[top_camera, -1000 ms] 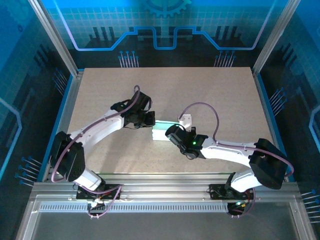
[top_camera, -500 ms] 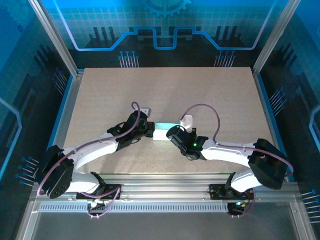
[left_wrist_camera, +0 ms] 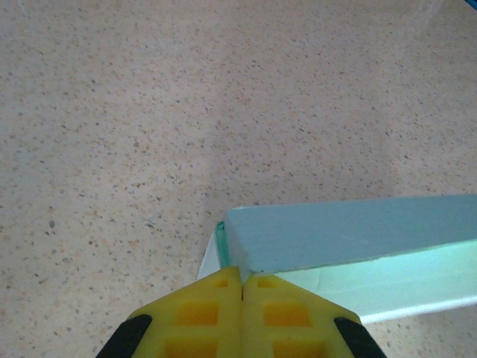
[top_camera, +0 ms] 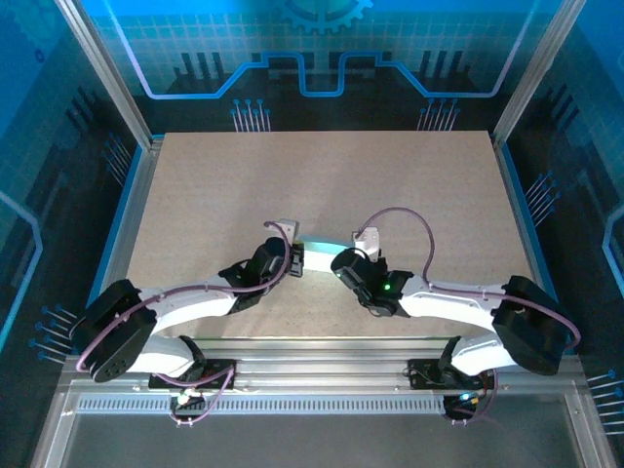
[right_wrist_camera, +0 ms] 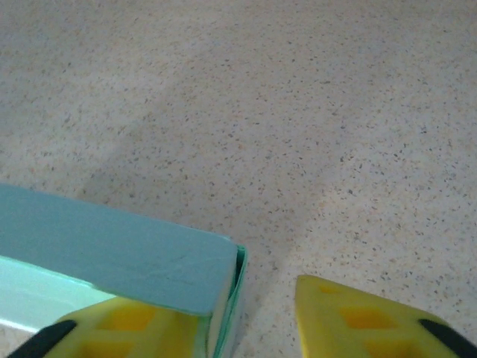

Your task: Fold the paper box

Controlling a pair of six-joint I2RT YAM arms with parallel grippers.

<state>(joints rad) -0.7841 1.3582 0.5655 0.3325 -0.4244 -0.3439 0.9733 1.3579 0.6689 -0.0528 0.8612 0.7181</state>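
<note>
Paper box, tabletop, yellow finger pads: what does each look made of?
Paper box: thin matte card in pale mint, with crisp fold lines and a thin layered edge at the corner.
Tabletop: beige, dark-speckled and matte; likely laminate or composite board, cannot tell which.
Finger pads: yellow, moulded with recessed pockets; probably plastic or rubber.

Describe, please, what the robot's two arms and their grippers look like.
The left arm and right arm have white shells with black joints, and a purple cable loops along each. A green light glows on the right wrist. The finger pads are yellow wedges with square recesses.
</note>
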